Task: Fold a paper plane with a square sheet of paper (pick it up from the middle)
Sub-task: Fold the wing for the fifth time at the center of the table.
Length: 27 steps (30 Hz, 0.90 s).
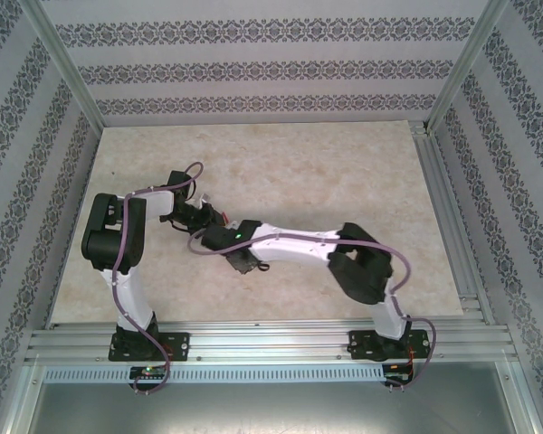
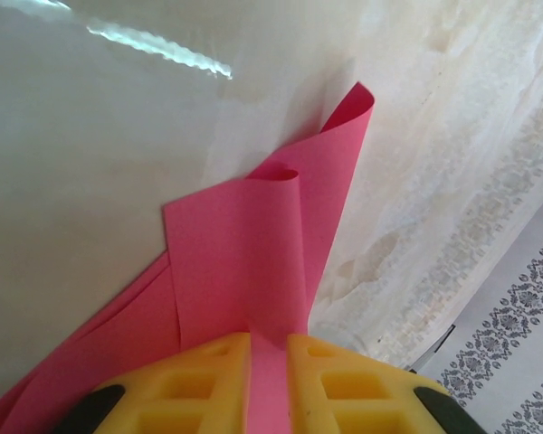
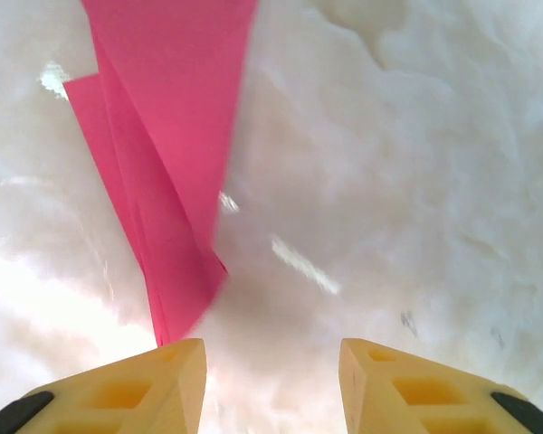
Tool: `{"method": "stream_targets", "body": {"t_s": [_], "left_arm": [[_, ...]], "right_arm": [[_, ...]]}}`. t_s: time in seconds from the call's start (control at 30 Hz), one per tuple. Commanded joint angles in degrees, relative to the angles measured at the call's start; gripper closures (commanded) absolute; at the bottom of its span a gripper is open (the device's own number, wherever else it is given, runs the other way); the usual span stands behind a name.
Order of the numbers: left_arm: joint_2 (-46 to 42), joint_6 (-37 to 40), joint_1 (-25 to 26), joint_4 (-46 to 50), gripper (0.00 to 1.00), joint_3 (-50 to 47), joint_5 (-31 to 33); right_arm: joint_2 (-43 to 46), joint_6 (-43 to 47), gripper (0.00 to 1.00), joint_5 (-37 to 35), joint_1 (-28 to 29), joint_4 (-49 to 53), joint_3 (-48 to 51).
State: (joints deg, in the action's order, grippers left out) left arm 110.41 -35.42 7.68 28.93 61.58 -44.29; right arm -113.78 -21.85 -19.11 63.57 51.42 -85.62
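The square sheet of paper (image 2: 244, 244) is magenta-pink and creased into a narrow shape of overlapping layers, with one corner curling upward. My left gripper (image 2: 270, 342) is part open around its near edge, and a strip of pink runs between the yellow fingers. In the right wrist view the same paper (image 3: 172, 136) tapers down to a point beside the left yellow finger (image 3: 140, 389). My right gripper (image 3: 271, 353) stands open over the bare table with nothing between its fingers. From above, the left gripper (image 1: 202, 220) and the right gripper (image 1: 219, 242) meet at the table's left centre.
The pale marbled table top (image 1: 326, 181) stretches away behind and to the right of the arms. Patterned walls (image 1: 253, 68) and aluminium rails (image 1: 452, 208) enclose it. In the left wrist view the table's edge and a wall (image 2: 516, 307) lie to the right.
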Motion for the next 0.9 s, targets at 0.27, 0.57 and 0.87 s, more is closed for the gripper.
{"method": "stream_targets", "body": {"t_s": [0.27, 0.57, 0.87], "left_arm": [[-1.35, 2.57, 0.50, 3.57, 0.80, 1.14, 1.92], [-1.26, 2.73, 0.40, 4.18, 0.80, 1.52, 1.90], [-1.42, 2.90, 0.05, 4.56, 0.81, 1.28, 2.14]], "right_arm": [[11.23, -14.52, 0.87, 32.48, -14.52, -35.98, 23.45], [4.15, -18.37, 0.97, 37.11, -13.56, -42.47, 23.72], [4.46, -17.49, 0.98, 36.04, -12.43, -39.76, 22.62]]}}
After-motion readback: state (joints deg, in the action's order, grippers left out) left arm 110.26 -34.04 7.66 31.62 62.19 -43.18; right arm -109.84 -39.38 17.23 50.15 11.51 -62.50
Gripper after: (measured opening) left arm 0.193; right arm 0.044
